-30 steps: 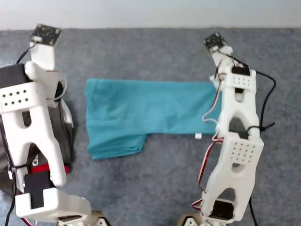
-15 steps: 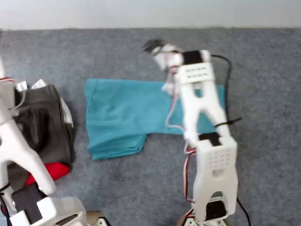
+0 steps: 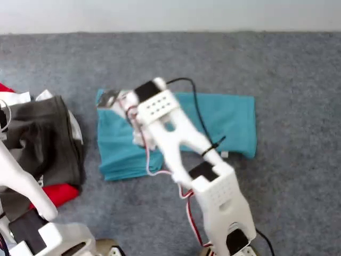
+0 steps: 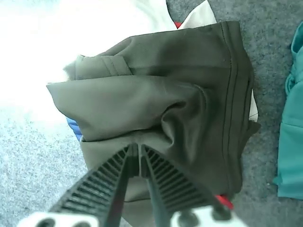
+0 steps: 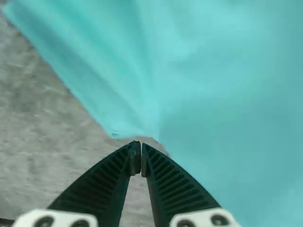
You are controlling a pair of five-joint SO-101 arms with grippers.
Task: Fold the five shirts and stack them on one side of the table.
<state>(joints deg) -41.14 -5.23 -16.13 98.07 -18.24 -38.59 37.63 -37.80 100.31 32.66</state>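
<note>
A teal shirt (image 3: pixel 224 122) lies flat and partly folded on the grey table, its left part doubled into a thicker band (image 3: pixel 128 165). My right arm stretches across it from the front. The right gripper (image 3: pixel 107 100) is over the inner corner of the shirt's doubled left part, shut, with its tips (image 5: pixel 137 150) at the teal edge (image 5: pixel 213 94). At the left stands a pile topped by a dark olive shirt (image 3: pixel 48 138), with red (image 3: pixel 58 193) and white (image 3: pixel 16 98) cloth under it. My left gripper (image 4: pixel 138 153) is shut well above the olive shirt (image 4: pixel 180 94).
Grey carpet (image 3: pixel 298 202) covers the table, with bare room right of and in front of the teal shirt. A pale wall (image 3: pixel 170 13) runs along the far edge. The left arm's white links (image 3: pixel 21 181) stand at the front left, beside the pile.
The right arm has swung from the teal shirt's right end across to its near edge, by the doubled left part. The left arm has pulled back toward the left edge, uncovering the pile. The teal shirt has stayed put.
</note>
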